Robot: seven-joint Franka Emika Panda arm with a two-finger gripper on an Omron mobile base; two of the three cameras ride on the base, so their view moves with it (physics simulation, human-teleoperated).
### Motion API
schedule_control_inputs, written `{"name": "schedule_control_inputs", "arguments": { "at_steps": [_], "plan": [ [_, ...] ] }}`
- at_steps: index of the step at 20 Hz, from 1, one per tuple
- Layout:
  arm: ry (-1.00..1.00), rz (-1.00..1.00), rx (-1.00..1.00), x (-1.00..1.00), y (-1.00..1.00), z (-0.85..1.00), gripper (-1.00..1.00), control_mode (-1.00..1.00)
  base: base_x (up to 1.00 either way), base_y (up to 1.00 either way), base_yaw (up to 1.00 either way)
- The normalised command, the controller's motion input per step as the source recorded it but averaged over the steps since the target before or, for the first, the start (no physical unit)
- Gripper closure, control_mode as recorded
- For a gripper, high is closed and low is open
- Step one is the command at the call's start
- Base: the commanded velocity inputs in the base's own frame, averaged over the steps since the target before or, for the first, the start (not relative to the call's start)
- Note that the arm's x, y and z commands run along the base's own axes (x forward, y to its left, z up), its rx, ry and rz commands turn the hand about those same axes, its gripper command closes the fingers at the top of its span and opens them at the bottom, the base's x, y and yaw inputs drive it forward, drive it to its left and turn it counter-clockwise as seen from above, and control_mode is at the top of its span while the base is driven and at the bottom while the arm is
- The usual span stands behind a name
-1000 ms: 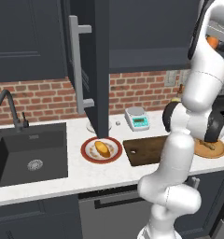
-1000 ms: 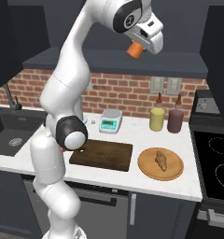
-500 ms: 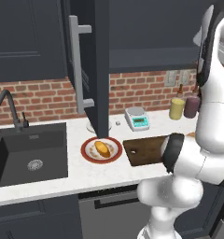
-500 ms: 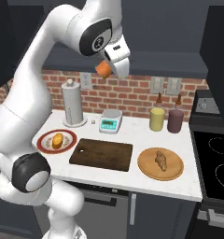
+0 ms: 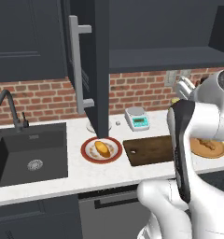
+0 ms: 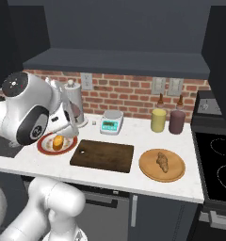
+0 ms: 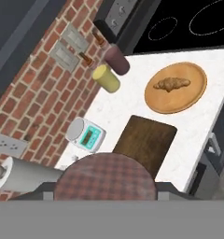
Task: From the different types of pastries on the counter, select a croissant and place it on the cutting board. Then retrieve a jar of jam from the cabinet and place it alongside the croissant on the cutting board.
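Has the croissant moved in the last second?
No. The croissant still lies on the round wooden plate, right of the cutting board, in the right base view.

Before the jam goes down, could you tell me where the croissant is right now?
The croissant lies on the round light-tan wooden plate, right of the bare cutting board in the right base view, in front of the two bottles.

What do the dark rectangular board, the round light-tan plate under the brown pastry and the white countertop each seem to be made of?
Dark brown rectangular cutting board: seemingly wood, matte, with faint grain streaks.
Round light-tan plate: probably lighter wood, smooth, with an even tan tone and raised rim; the brown ridged croissant lies on it.
White countertop: looks like polished stone, from its light marbling.
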Motion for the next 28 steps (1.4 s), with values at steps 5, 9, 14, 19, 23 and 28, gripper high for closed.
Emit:
{"name": "schedule_control_inputs", "arguments": {
  "at_steps": [5, 9, 14, 19, 23, 28],
  "plan": [
    [0.06, 0.00, 0.01, 0.15, 0.16, -0.23, 1.00, -1.00, 0.00, 0.00, 0.00],
    [0.14, 0.00, 0.03, 0.70, -0.01, 0.15, 1.00, -1.00, 0.00, 0.00, 0.00],
    [0.01, 0.01, -0.12, -0.25, 0.73, -0.43, 1.00, -1.00, 0.00, 0.00, 0.00],
    [0.01, 0.00, -0.31, -0.38, 0.56, -0.57, 1.00, -1.00, 0.00, 0.00, 0.00],
    [0.02, 0.00, -0.08, 0.32, -0.29, -0.21, 1.00, -1.00, 0.00, 0.00, 0.00],
    [0.12, 0.00, -0.12, 0.50, -0.92, -0.16, 1.00, -1.00, 0.00, 0.00, 0.00]
  ]
}}
